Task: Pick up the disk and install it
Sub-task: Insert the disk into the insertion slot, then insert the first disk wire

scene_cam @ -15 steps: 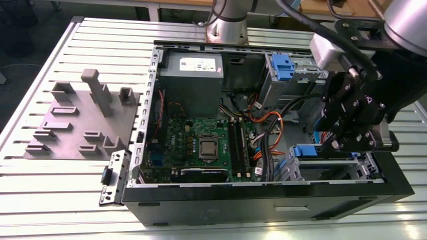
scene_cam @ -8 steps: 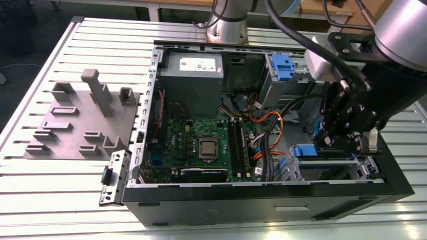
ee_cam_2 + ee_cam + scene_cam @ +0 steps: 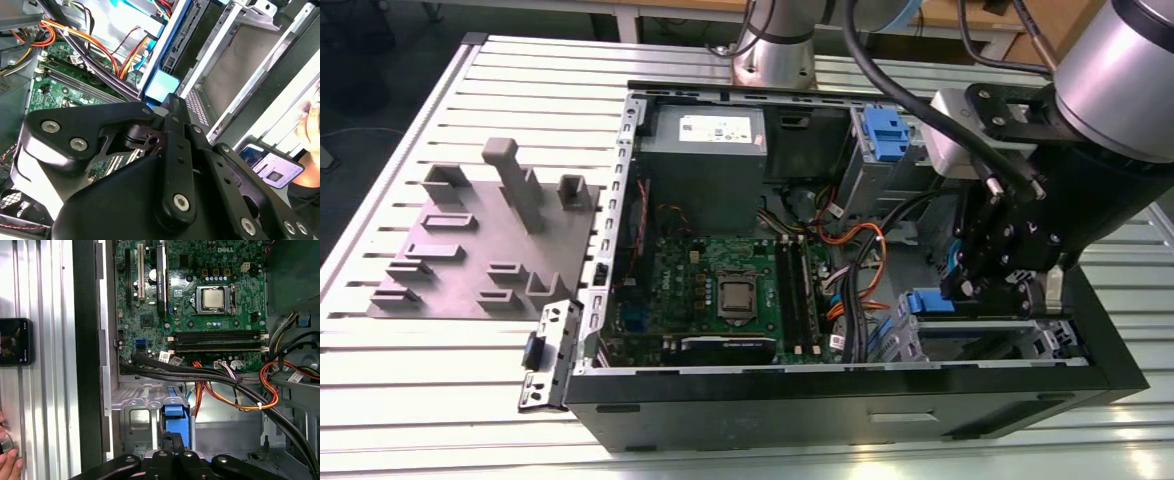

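Note:
The disk [image 3: 175,417] stands on edge in the metal drive cage [image 3: 135,420] at the corner of the open computer case, its blue carrier frame facing outward. It appears edge-on as a dark slab with blue rails [image 3: 176,42] running into the cage, and as a blue end [image 3: 927,300] in the exterior view. My gripper [image 3: 172,441] reaches down into the case at the exterior view's right [image 3: 971,292]. Its black fingers are shut together, and their tips [image 3: 169,102] touch the pale blue end of the carrier. I cannot tell whether they pinch any part of it.
Black and orange cable bundles [image 3: 220,385] cross between the cage and the green motherboard [image 3: 720,290]. A grey power supply [image 3: 707,135] and another blue-framed bay [image 3: 883,135] sit at the back. A grey fixture [image 3: 480,240] lies on the slatted table. A phone [image 3: 15,341] and a person's hand [image 3: 7,460] are beside the case.

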Action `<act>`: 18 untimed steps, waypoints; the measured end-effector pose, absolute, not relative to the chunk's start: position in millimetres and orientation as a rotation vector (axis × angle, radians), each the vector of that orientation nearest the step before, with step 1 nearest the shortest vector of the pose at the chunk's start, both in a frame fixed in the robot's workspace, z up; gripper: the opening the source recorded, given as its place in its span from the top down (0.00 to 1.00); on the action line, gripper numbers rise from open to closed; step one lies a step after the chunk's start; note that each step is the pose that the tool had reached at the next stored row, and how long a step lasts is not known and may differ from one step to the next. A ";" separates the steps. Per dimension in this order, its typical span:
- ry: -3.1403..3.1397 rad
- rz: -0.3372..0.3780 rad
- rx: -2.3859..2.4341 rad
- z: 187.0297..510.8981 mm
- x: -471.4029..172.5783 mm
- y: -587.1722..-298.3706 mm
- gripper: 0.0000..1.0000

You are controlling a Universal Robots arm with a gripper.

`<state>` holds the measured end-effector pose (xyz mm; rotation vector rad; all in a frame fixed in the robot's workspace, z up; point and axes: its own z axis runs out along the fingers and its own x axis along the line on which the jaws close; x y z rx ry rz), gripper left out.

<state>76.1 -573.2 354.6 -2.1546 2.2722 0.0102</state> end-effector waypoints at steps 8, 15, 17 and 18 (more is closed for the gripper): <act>2.272 0.010 -2.154 353.2 76.1 -573.3 0.89; 2.272 0.011 -2.154 352.9 79.8 -573.3 0.89; 2.272 0.011 -2.155 352.9 81.1 -573.2 0.89; 2.272 0.010 -2.154 353.0 81.2 -573.2 0.89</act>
